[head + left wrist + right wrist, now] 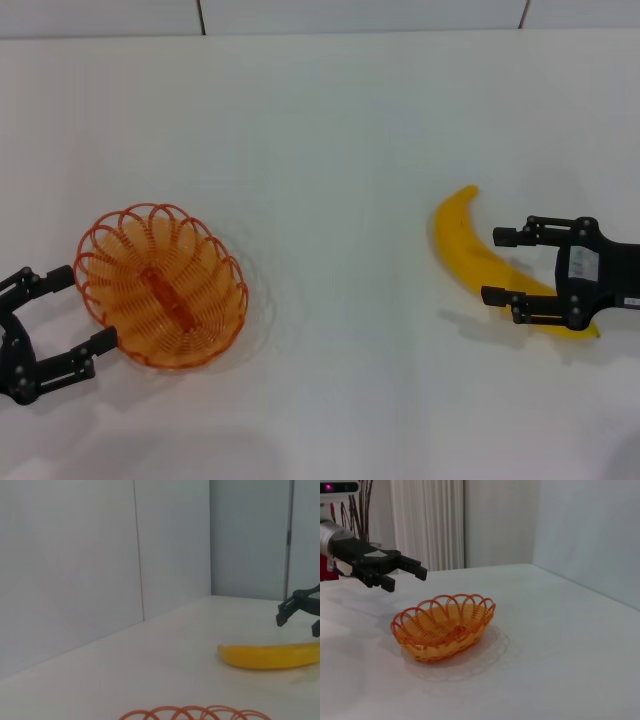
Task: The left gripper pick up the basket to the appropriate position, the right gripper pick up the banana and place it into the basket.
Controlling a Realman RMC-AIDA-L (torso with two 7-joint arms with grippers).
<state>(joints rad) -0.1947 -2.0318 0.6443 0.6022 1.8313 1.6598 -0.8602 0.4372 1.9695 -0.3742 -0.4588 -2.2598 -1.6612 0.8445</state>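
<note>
The orange wire basket point(165, 290) stands empty on the white table at the left. My left gripper point(85, 310) is open at the basket's left end, both fingers just outside the rim, holding nothing. The yellow banana point(455, 230) lies flat on the table at the right. My right gripper point(492, 266) is open with its fingers above the banana. The right wrist view shows the basket point(442, 627) with the left gripper point(406, 579) just behind it. The left wrist view shows the basket's rim point(195, 712), the banana point(270, 656) and the right gripper point(300, 620).
The white table point(330, 150) runs back to a pale wall point(350, 15). Bare tabletop lies between the basket and the banana. Curtains point(427, 520) and a wall stand beyond the table in the right wrist view.
</note>
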